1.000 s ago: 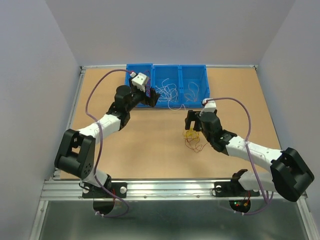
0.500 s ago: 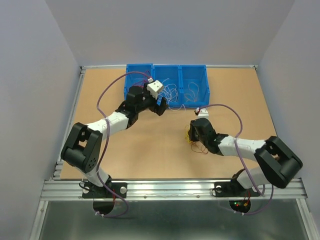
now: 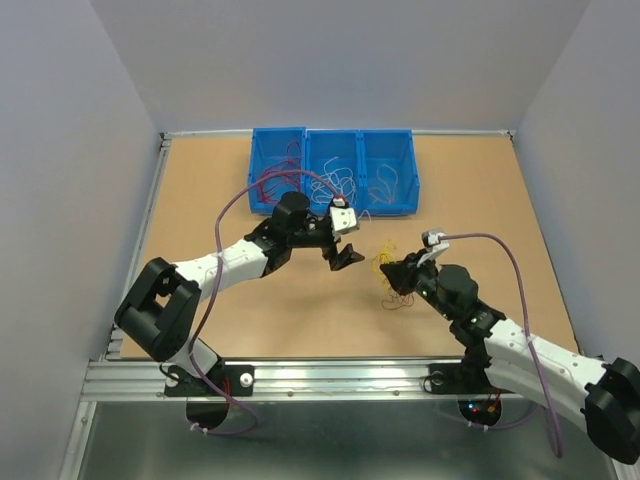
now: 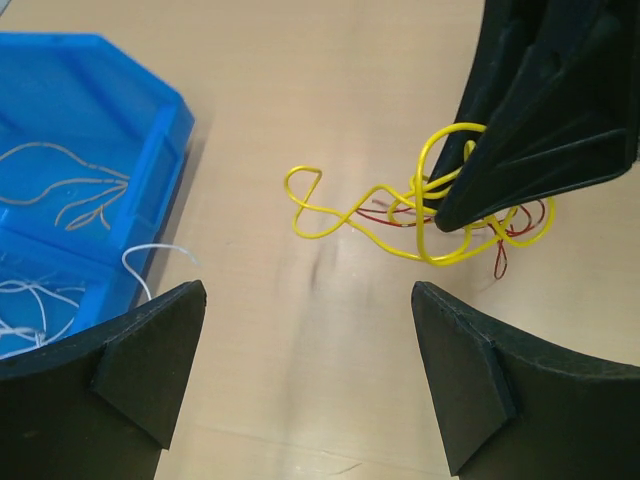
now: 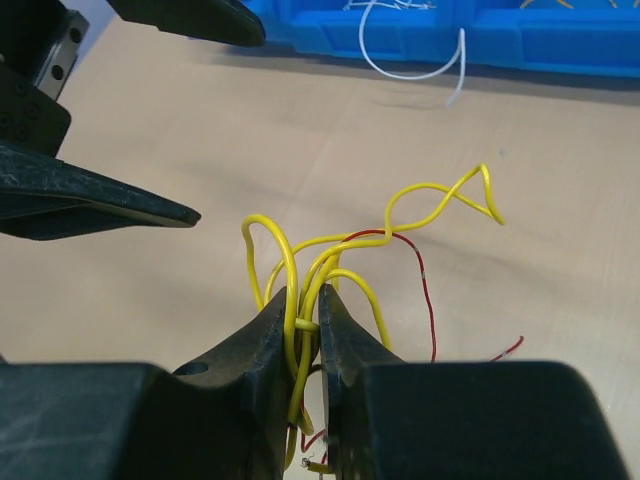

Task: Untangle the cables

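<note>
A tangle of thin yellow and red cables (image 3: 384,270) is held above the wooden table in front of the bins. My right gripper (image 3: 400,273) is shut on a bunch of the yellow cables (image 5: 400,215), which stand up in loops above its jaws (image 5: 305,305). A red cable (image 5: 428,300) curls beside them. My left gripper (image 3: 346,247) hangs open just left of the tangle with nothing between its fingers (image 4: 308,300). From the left wrist, the yellow cables (image 4: 340,228) are ahead above the table, pinched by the right gripper's black fingers (image 4: 540,150).
Three blue bins (image 3: 331,205) stand in a row at the back of the table, holding more thin white and red wires (image 3: 338,185). One white wire (image 5: 410,70) hangs over the bin's front wall (image 4: 160,180). Purple arm cables arc above both arms.
My left arm swung from the left bin down and right to the tangle, still open. My right gripper closed on the yellow cables and its arm drew back toward the near edge.
</note>
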`<control>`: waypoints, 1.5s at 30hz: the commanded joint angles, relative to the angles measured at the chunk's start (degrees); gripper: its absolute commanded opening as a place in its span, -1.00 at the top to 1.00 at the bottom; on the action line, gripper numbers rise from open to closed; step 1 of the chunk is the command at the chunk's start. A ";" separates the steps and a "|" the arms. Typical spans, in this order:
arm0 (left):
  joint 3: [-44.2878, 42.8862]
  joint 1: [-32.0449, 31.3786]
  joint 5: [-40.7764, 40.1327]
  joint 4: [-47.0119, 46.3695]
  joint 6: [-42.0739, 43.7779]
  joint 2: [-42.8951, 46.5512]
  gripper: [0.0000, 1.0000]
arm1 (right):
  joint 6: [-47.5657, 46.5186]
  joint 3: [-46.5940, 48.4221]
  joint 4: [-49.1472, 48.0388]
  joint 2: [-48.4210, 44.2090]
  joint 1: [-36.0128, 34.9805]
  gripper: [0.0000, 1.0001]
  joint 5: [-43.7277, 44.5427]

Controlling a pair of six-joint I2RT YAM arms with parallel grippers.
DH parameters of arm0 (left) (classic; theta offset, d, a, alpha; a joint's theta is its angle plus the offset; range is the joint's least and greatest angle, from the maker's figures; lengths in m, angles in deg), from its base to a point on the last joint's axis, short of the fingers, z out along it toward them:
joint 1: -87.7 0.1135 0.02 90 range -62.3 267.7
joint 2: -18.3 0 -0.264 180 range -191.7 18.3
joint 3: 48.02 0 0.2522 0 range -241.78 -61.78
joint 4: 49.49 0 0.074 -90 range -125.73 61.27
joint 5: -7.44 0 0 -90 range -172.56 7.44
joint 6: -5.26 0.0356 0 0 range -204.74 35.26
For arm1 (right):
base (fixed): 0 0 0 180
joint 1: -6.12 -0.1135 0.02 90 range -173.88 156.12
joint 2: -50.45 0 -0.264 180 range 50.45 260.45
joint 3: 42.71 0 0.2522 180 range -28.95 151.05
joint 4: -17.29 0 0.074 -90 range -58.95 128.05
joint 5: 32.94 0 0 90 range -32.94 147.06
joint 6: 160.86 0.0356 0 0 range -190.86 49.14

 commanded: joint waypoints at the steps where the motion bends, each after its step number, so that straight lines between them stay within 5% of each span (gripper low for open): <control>1: 0.93 0.22 8.07 -0.89 2.96 4.38 -0.91 | -1.25 -1.70 -4.39 -2.71 -0.29 0.63 -5.38; 15: -2.05 -2.85 10.90 5.26 5.77 0.26 -0.72 | -0.46 -1.17 -10.27 2.21 -0.38 0.63 -12.06; 23: -4.95 -4.87 9.94 9.74 8.33 -3.17 -0.16 | -0.98 -1.61 -11.77 3.18 -0.38 0.63 -12.23; 26: -5.48 -5.31 8.00 9.92 8.33 -3.62 0.29 | -1.25 -1.70 -12.56 3.53 -0.38 0.60 -13.38; 31: -6.27 -5.23 4.85 10.10 7.45 -3.09 1.00 | -1.60 -2.05 -13.00 3.53 -0.29 0.16 -13.12; 36: -5.40 -4.96 2.02 8.25 5.87 -0.81 1.00 | -2.74 -2.49 -13.00 3.88 -0.38 -0.40 -12.50; 45: -4.43 -4.44 0.71 6.93 1.83 4.90 1.00 | -4.85 -1.61 -14.59 10.11 -0.29 -0.73 -11.27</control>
